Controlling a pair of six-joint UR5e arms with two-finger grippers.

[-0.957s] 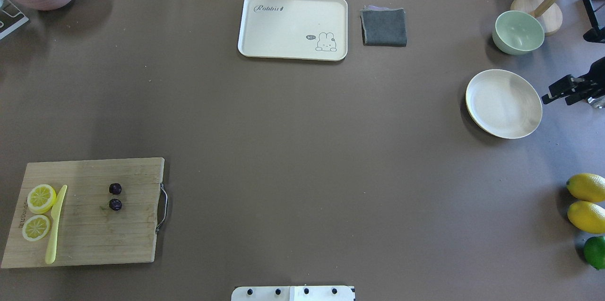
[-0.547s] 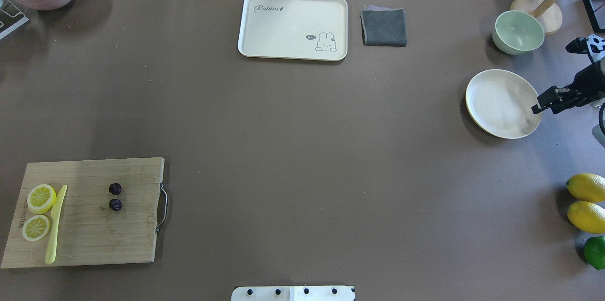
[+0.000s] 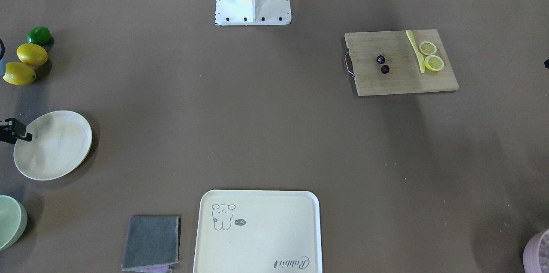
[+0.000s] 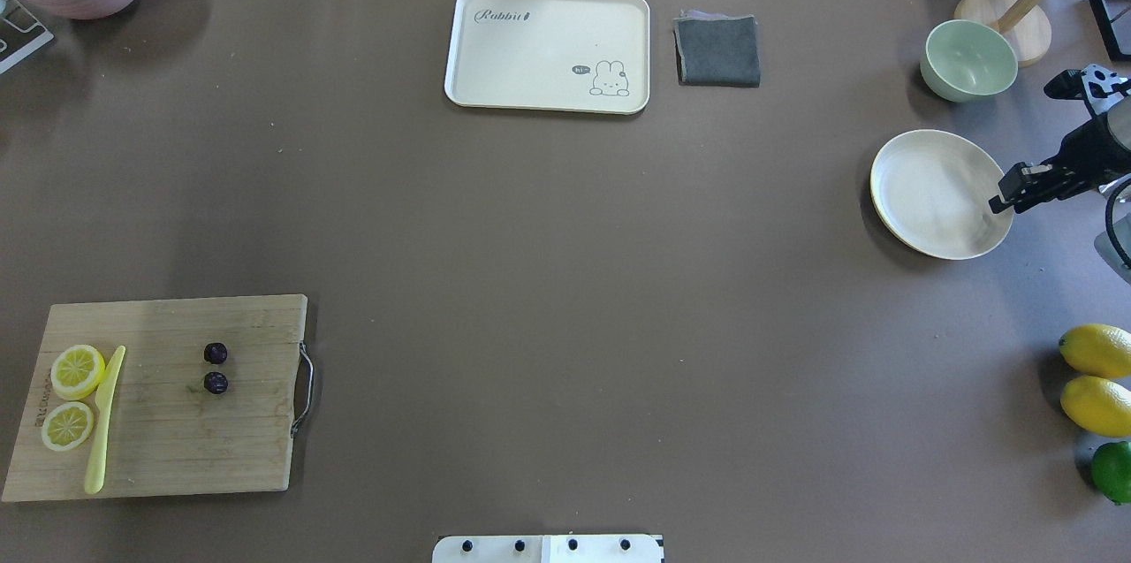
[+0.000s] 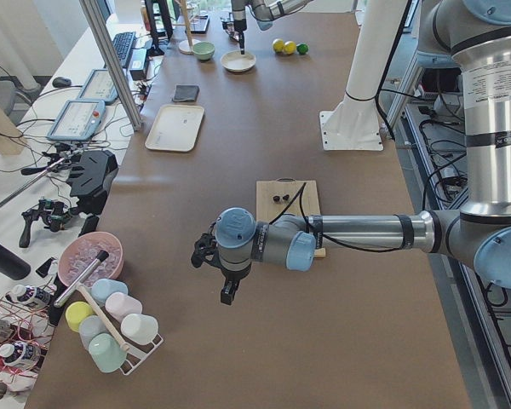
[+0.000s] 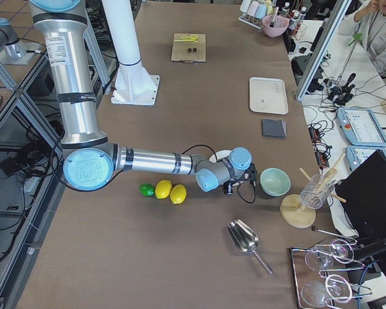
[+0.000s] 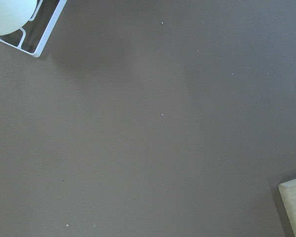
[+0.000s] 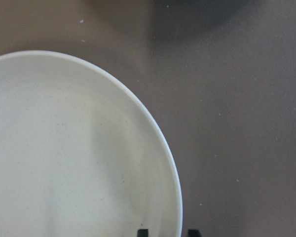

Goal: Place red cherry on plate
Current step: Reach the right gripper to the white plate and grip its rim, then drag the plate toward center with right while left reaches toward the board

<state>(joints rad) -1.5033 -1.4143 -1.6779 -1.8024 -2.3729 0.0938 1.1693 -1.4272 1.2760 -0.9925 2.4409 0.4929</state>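
The red cherry [image 4: 215,368] is two tiny dark rounds lying on the wooden cutting board [image 4: 177,448] at the near left, also seen in the front-facing view as the cherry [image 3: 383,64]. The cream plate [image 4: 910,192] sits far to the right. My right gripper [image 4: 1007,192] hovers at the plate's right rim [image 8: 172,163]; its wrist view shows two fingertips [image 8: 143,232] apart, open and holding nothing. My left gripper [image 5: 227,294] hangs over bare table beside the board, and I cannot tell whether it is open or shut.
On the board lie two lemon slices [image 4: 75,395] and a yellow knife [image 4: 102,422]. A cream tray [image 4: 548,99] and grey cloth [image 4: 717,50] sit at the back, a green bowl [image 4: 967,59] behind the plate, lemons and a lime [image 4: 1100,404] near right.
My right gripper has come in from the right edge and moved left to the plate's right rim. The cherries and the plate have not moved.
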